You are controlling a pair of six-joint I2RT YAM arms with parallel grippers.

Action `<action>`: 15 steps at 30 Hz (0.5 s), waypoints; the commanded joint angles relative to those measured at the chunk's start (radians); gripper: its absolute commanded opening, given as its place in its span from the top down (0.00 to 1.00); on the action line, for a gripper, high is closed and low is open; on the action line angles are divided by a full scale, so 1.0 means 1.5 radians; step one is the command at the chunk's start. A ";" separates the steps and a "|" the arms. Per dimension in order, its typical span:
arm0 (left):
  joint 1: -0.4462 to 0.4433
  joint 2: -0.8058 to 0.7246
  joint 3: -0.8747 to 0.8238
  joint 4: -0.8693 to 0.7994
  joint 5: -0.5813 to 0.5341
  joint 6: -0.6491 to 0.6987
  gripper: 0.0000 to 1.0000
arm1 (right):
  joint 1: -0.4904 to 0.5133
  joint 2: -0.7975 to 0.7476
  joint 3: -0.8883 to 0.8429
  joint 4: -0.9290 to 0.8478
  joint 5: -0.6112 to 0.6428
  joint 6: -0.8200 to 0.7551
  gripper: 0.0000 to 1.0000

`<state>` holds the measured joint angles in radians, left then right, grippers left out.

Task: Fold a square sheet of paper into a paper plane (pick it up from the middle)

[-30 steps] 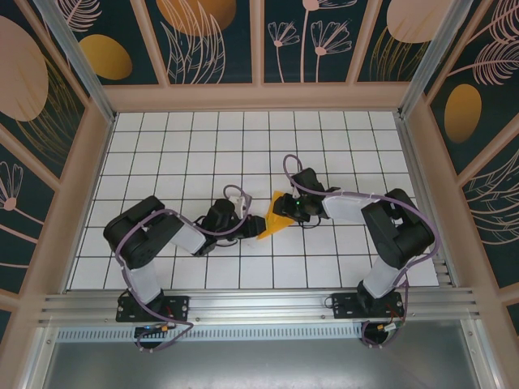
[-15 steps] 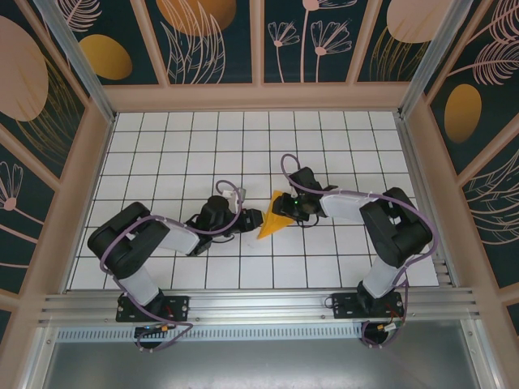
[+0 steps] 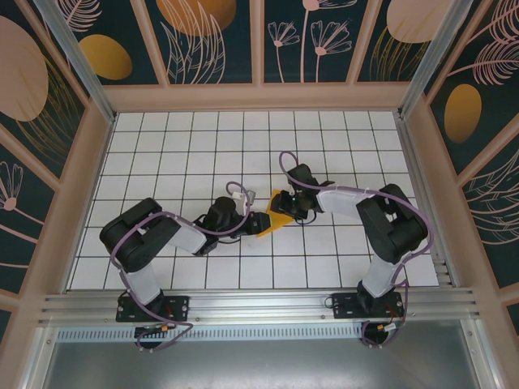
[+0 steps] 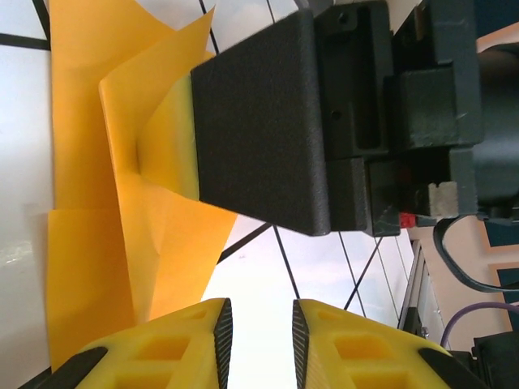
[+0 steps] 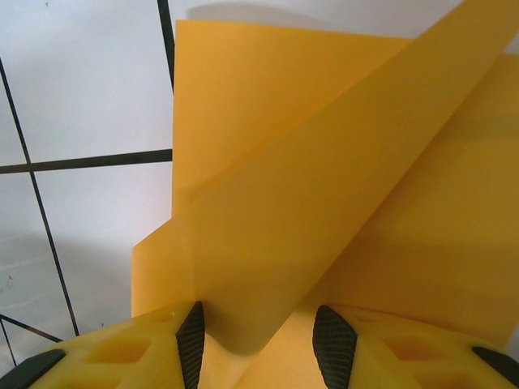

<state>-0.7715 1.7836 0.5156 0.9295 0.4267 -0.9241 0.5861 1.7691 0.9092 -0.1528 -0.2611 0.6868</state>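
The orange-yellow sheet of paper (image 3: 268, 224) lies creased and folded into a pointed wedge at the middle of the tiled table, between both grippers. My left gripper (image 3: 253, 220) sits at its left edge. In the left wrist view its yellow fingers (image 4: 182, 348) stand apart over bare white tile, with the paper (image 4: 89, 243) just ahead to the left. My right gripper (image 3: 284, 209) rests on the paper's far right end. In the right wrist view a raised fold of the paper (image 5: 324, 203) runs between the spread pads (image 5: 192, 340), which do not press it.
The right arm's black gripper body (image 4: 259, 121) stands close in front of my left fingers. White gridded table (image 3: 203, 154) stretches behind and to both sides. Wooden-framed walls (image 3: 259, 96) ring the table, and a metal rail (image 3: 259, 304) runs along the near edge.
The left gripper has risen a little beside the paper. The right gripper has slid a little left over it, and less paper shows from above.
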 commanded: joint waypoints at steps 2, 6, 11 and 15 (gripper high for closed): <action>-0.004 0.016 0.023 -0.041 -0.014 0.024 0.72 | 0.002 0.096 -0.042 -0.095 0.083 0.008 0.52; -0.004 0.017 0.031 -0.079 -0.040 0.033 0.73 | 0.002 0.098 -0.042 -0.095 0.084 0.006 0.52; -0.004 0.020 0.034 -0.080 -0.040 0.033 0.72 | 0.002 0.103 -0.040 -0.095 0.086 -0.001 0.52; -0.004 0.028 0.036 -0.080 -0.037 0.032 0.72 | 0.006 0.109 -0.037 -0.098 0.092 -0.005 0.52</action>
<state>-0.7715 1.8000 0.5518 0.8284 0.3809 -0.8951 0.5873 1.7809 0.9245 -0.1669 -0.2588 0.6895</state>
